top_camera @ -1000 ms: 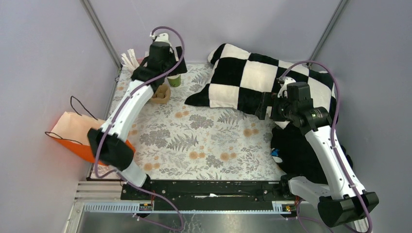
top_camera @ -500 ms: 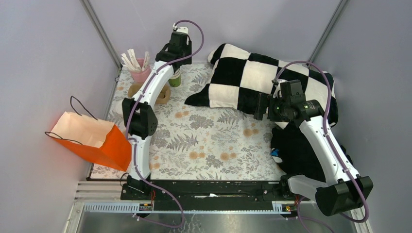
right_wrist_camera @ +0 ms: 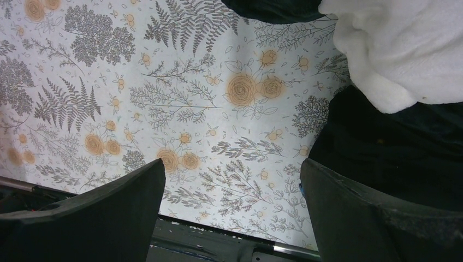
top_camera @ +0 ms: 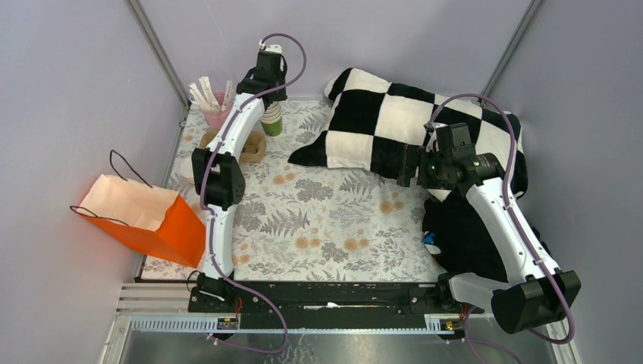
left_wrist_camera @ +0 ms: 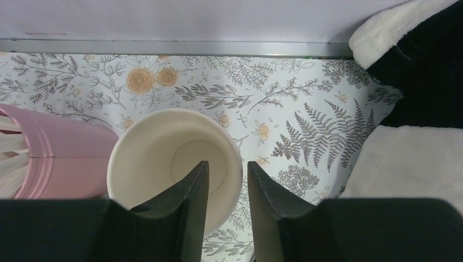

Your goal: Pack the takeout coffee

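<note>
Left gripper [left_wrist_camera: 228, 166] astride lidless cup [left_wrist_camera: 158, 136] rim, table [left_wrist_camera: 306, 82] far-left corner; we cannot tell if clenched. Right gripper [right_wrist_camera: 232, 164] released.

The floral-patterned tabletop [top_camera: 326, 212] lies open across its middle. The back-left corner is tight: a pink ribbed holder of sticks [left_wrist_camera: 60, 153] stands just beside the lidless cream-rimmed paper cup [left_wrist_camera: 158, 136], whose wall the left pincer [left_wrist_camera: 227, 166] straddles. A black-and-white checked plush cushion [top_camera: 394, 129] crowds the right.

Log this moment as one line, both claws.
left claw: straddles lidless cup rim, one finger inside, not clamped | right claw: open, empty | bag: open, far left
</note>
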Action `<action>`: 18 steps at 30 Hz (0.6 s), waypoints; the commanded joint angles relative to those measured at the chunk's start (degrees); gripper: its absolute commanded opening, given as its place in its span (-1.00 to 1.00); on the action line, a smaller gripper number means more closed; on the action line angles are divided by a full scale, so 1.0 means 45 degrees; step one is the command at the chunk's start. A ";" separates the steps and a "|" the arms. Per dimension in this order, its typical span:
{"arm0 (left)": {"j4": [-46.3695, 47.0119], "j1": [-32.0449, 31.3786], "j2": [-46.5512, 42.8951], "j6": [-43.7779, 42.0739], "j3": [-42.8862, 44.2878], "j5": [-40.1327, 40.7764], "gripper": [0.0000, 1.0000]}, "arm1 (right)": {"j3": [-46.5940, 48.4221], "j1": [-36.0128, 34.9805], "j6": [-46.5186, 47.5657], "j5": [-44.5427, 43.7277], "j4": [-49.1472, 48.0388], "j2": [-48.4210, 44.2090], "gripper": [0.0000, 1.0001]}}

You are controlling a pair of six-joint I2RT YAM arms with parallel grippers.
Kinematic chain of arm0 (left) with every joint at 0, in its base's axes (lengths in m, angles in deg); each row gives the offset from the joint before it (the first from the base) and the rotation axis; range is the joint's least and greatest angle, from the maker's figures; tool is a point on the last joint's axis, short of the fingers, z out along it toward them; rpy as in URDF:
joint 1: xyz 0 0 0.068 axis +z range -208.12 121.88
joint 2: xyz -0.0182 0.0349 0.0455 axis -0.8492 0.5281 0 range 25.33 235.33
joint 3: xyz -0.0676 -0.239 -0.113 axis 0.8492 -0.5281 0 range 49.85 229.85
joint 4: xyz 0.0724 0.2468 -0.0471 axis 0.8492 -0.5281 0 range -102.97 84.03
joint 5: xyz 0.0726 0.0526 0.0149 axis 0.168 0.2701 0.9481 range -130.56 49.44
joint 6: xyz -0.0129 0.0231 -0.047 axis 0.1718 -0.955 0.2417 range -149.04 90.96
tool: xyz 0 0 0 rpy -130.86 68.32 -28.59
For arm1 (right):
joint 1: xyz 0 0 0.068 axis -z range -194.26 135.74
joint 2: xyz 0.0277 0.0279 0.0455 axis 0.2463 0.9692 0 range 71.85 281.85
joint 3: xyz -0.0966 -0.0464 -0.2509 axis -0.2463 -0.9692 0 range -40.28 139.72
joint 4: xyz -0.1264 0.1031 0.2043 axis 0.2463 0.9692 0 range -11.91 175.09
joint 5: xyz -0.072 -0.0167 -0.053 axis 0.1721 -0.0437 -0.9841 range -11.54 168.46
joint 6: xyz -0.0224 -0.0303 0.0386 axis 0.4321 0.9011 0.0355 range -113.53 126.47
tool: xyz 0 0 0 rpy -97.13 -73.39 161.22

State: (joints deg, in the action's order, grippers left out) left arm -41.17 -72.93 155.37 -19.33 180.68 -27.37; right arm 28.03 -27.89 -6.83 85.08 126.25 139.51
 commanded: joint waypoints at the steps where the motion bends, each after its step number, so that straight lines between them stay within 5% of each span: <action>1: 0.0428 -0.0020 0.0162 0.0068 0.0713 -0.0333 -0.31 | 0.0444 -0.0089 0.0067 -0.0219 -0.0057 0.0076 0.99; 18: 0.0507 -0.0010 0.0312 -0.0199 0.0911 -0.0036 -0.83 | 0.0464 -0.0092 0.0045 -0.0064 -0.0146 0.0358 0.99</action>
State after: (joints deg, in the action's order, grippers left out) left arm -41.08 -73.13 156.77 -19.57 180.94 -28.31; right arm 28.03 -27.89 -6.86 85.10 126.21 141.02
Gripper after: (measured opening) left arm 0.128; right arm 0.994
